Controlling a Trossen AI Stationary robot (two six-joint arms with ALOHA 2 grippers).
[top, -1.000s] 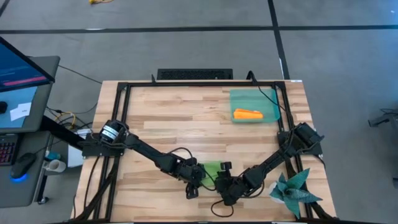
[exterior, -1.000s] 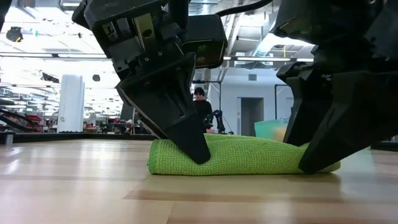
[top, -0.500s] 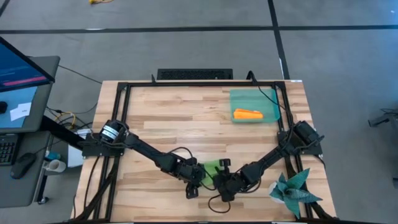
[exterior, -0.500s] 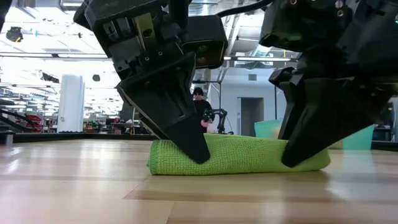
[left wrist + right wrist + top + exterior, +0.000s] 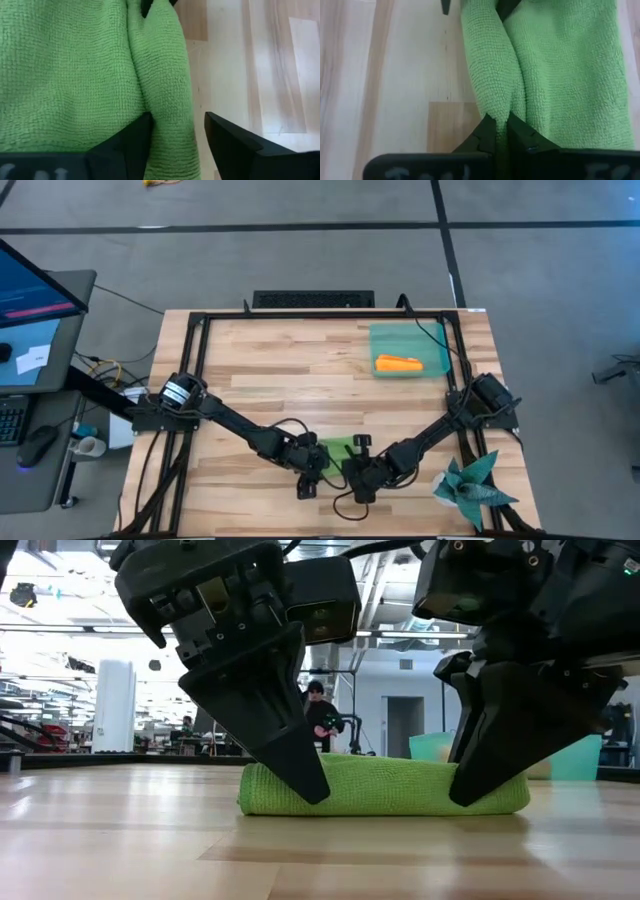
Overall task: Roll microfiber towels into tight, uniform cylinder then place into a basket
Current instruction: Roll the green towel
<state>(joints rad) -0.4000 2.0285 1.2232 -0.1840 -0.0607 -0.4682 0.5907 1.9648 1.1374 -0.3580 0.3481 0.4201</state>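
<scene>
Since a second ago the right gripper [image 5: 490, 795] has slid inward along the lime green microfiber towel roll [image 5: 385, 787], and the loose end still sticks out past it, though the roll looks shorter. The left gripper [image 5: 305, 790] hasn't really shifted.

Roll sits at the near edge of the light wooden table [image 5: 270, 370], between the two grippers, long axis running left-right across the table, one end pointing at each arm. The first towel, a bright orange rolled microfiber cloth [image 5: 398, 364], is already lying in the translucent teal-green plastic basket [image 5: 425, 338] at the far right.

Left fingers are spread partway with a fold of cloth between them; right fingers are pinched nearly closed on a fold.

I'd guess it's light, squishy and grippy, and it'll unroll if you let go. Grabbing both ends across the whole thickness seems safest.
</scene>
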